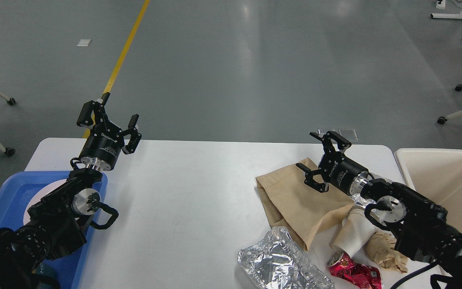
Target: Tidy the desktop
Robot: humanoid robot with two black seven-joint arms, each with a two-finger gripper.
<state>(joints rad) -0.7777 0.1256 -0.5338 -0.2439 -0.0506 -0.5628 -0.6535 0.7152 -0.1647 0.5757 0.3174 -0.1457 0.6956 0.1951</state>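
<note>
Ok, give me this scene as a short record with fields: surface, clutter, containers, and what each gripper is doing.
surface: white rectangular desktop
clutter: flat brown paper bag; crumpled silver foil wrapper; white paper cup; crushed red can; wadded tan paper, all at the right
containers: blue plastic tray at left edge; cream plastic bin at right edge
left gripper: jaws open, empty, raised at the desktop's far left
right gripper: jaws open, empty, over the paper bag
</note>
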